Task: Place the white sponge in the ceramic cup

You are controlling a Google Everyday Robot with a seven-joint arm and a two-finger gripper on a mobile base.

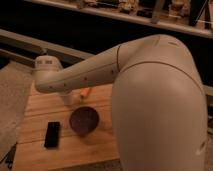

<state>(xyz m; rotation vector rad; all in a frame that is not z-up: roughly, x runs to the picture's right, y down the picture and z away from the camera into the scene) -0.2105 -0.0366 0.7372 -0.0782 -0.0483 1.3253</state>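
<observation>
1. Jaws pressed together; gripper hidden under the arm's (pixel 85 75) wrist, over the table's (pixel 35 155) back left.
2. Pale stub (pixel 66 98) there: ceramic cup or gripper, I can't tell.
3. White sponge: I can't make it out.

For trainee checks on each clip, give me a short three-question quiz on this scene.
1. Fill in: the hand, shut, is hidden under the arm's end, near the cup, over the table's back-____ part.
2. True or false: in the view, the phone lies right of the bowl.
3. Which lies nearest the table's front edge? A) orange item B) phone C) cup

Key: 1 left; 2 false; 3 B.
</observation>
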